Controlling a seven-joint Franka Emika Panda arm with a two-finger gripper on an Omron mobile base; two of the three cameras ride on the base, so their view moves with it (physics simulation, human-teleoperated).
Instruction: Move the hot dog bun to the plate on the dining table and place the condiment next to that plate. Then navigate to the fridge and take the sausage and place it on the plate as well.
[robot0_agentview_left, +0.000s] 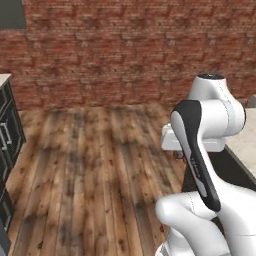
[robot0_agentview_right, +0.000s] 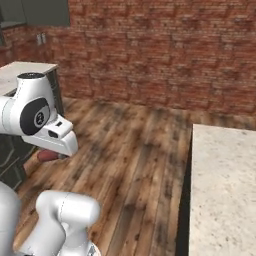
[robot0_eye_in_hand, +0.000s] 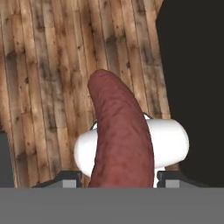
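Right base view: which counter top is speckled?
The wide beige counter top on the right is speckled; the small pale counter top at far left looks plain.

1. The white arm (robot0_agentview_right: 35, 117) occupies the left side.
2. A reddish sausage (robot0_agentview_right: 48, 155) end protrudes beneath the arm's hand.
3. A speckled table (robot0_agentview_right: 222, 190) fills the lower right corner.
4. Wooden floor (robot0_agentview_right: 135, 150) meets a brick wall (robot0_agentview_right: 160, 50).

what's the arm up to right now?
The gripper is carrying the sausage, closed on it from both sides. The sausage sticks out past the fingers over the wood floor. In the right base view its reddish end peeks from under the hand. A pale stone-topped table sits to the robot's right. No plate is visible yet.
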